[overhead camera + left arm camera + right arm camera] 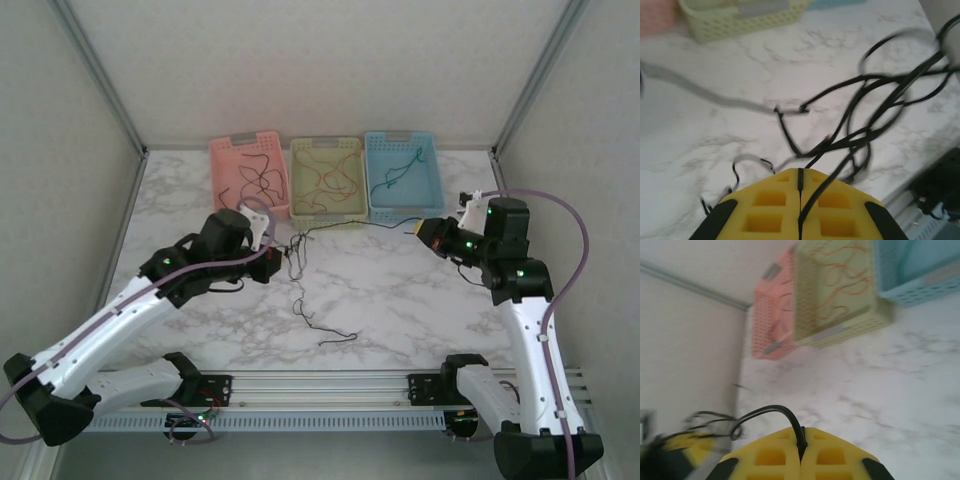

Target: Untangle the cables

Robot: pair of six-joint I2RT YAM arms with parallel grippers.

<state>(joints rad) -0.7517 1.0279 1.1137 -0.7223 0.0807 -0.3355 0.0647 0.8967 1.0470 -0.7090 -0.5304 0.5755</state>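
From above, a clump of thin curly black wires (300, 295) lies on the white marble worktop (400, 290), between the two arms. The left fingers (274, 258) are pinched on one side of the clump. One wire runs from there across to the right fingers (424, 231), which pinch it too. At the back stand three baskets. The pink plastic basket (222, 150) holds more black wires. The yellow-green plastic basket (325, 142) holds reddish-orange wires (325, 180). The blue plastic basket (400, 137) holds dark green wires (400, 170).

The left wrist camera shows the yellow left fingers (790, 182) pressed tight together, with a black wire squeezed in the crack. Past them, blurry black loops cross over each other above the worktop.

The right wrist camera shows the yellow right fingers (790, 437) also shut tight on a black wire. It curls up and off to the left.

These wires look very light, bendy and springy. I think they can slip out of a grip and catch on each other. It seems best to hold one wire near its end and pull slowly, so the loops slide free and no knot gets tighter.
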